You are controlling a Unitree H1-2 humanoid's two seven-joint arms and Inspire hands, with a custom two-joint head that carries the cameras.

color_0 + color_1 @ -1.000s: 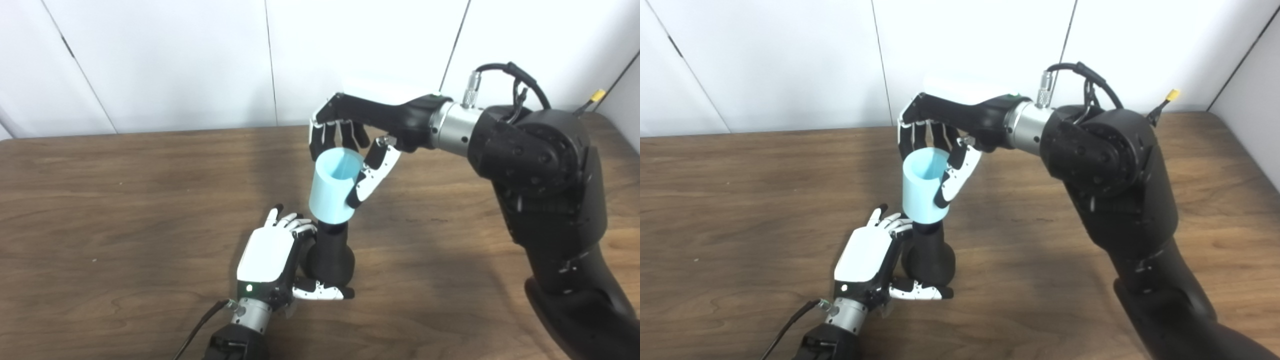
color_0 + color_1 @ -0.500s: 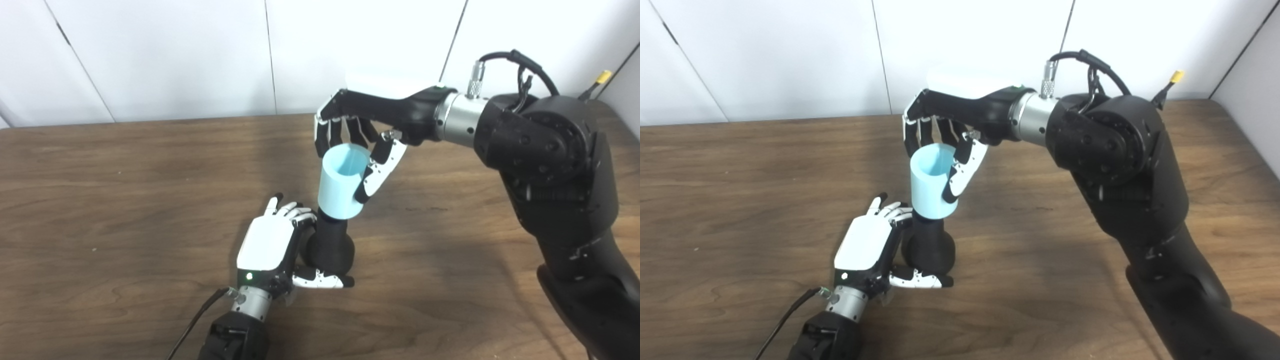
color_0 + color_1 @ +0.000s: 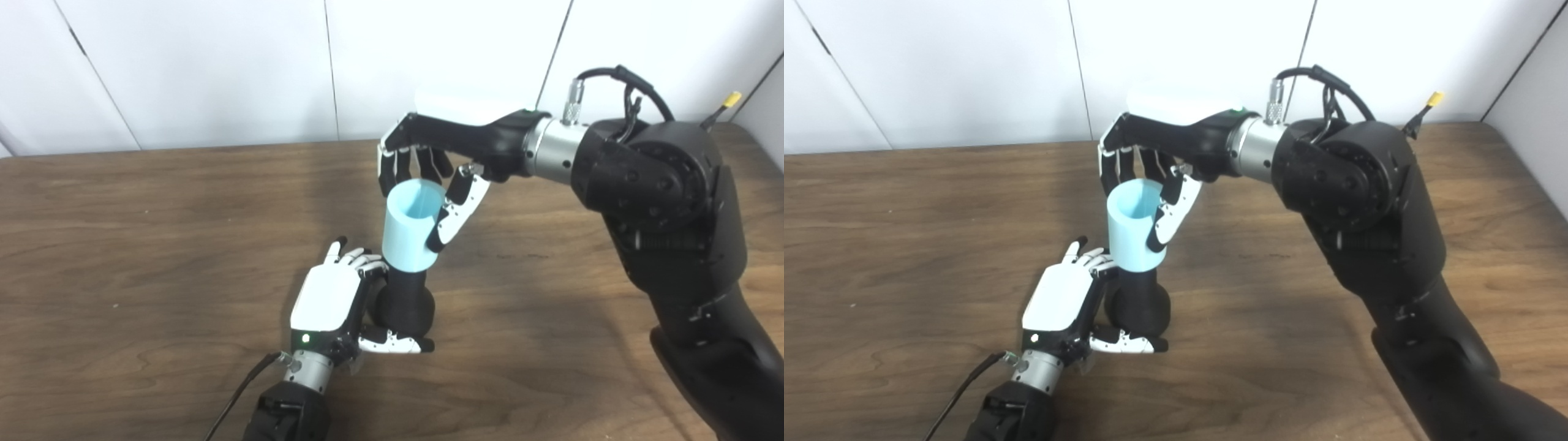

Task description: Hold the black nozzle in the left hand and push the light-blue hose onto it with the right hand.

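Both head views show one scene on a wooden table (image 3: 153, 214); both take in the table's far right corner against the white wall (image 3: 968, 61).

The light-blue hose (image 3: 411, 228) is a short open tube, tilted slightly, its mouth facing up and its inside bare as far as can be seen. Its lower end sits over the neck of the black nozzle (image 3: 405, 303), which stands upright near the middle of the table — how far the neck reaches inside is hidden.

The right hand (image 3: 438, 177) comes in from above and the right, closed on the hose: fingers (image 3: 392, 171) on the far rim, thumb pressed down the near right wall. The left hand (image 3: 334, 306) grips the nozzle's rounded base from the left, its thumb wrapped across the near side just above the tabletop.
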